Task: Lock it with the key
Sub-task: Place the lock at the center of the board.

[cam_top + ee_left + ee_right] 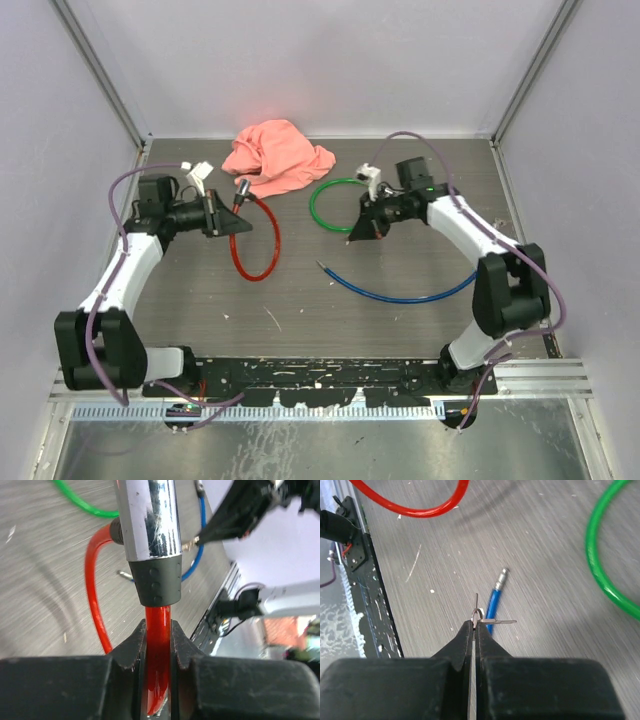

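A red cable lock (255, 250) hangs looped above the table, its chrome lock head (241, 187) raised. My left gripper (230, 214) is shut on the red cable (158, 645) just below the chrome head (150, 525), which stands upright above the jaws. My right gripper (354, 236) is shut on a small key ring with keys (484, 619), held above the table; two thin keys stick out past the tips. In the left wrist view the right gripper (200, 539) shows at the upper right, its key (190, 543) close beside the chrome head.
A green cable loop (335, 205) lies under the right gripper, and a blue cable (400, 292) curves in front of it, its metal end (501, 576) below the keys. A pink cloth (277, 155) lies at the back. Grey walls surround the table.
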Motion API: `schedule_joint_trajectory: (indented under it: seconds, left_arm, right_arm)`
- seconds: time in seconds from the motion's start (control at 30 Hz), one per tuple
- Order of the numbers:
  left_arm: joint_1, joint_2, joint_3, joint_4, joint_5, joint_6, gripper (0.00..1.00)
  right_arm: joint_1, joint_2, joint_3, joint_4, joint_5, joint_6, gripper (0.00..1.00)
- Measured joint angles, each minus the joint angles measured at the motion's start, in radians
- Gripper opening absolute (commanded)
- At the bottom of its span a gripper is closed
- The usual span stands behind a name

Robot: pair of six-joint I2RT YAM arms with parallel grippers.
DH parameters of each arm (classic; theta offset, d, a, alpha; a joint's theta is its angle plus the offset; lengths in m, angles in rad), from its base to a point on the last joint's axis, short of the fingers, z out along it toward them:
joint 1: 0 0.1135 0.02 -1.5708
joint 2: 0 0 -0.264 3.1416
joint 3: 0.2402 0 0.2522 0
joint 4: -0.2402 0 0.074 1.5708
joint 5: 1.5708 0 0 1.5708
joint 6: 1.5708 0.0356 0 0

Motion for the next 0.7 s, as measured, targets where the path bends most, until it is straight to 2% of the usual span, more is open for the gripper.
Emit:
schedule_joint_trajectory:
  seconds: [0.2,0.37,0.4,0.5,0.57,0.63,0.7]
  left_arm:
    - [0.166,0.145,-0.035,-0.018,-0.024,-0.134,0.02]
    - [0.222,0.204,-0.019,-0.048,-0.113,-0.16,0.14]
    - [0.231,0.216,-0.01,-0.055,-0.131,-0.159,0.18]
    - [0.24,0.268,0.037,-0.094,-0.216,-0.147,0.38]
    - [0.242,0.291,0.059,-0.116,-0.296,-0.132,0.53]
    - [0.242,0.295,0.066,-0.139,-0.393,-0.119,0.67]
    - [0.242,0.285,0.066,-0.166,-0.502,-0.112,0.76]
  right_arm:
    - [0.23,0.256,0.125,0.143,0.063,0.17,0.03]
    - [0.347,0.484,0.321,0.189,0.11,0.29,0.07]
    - [0.356,0.524,0.361,0.191,0.118,0.307,0.11]
    - [0.374,0.624,0.472,0.191,0.148,0.343,0.38]
    - [0.388,0.681,0.544,0.18,0.186,0.348,0.51]
    - [0.396,0.712,0.587,0.163,0.231,0.343,0.57]
    - [0.406,0.718,0.605,0.144,0.289,0.325,0.6]
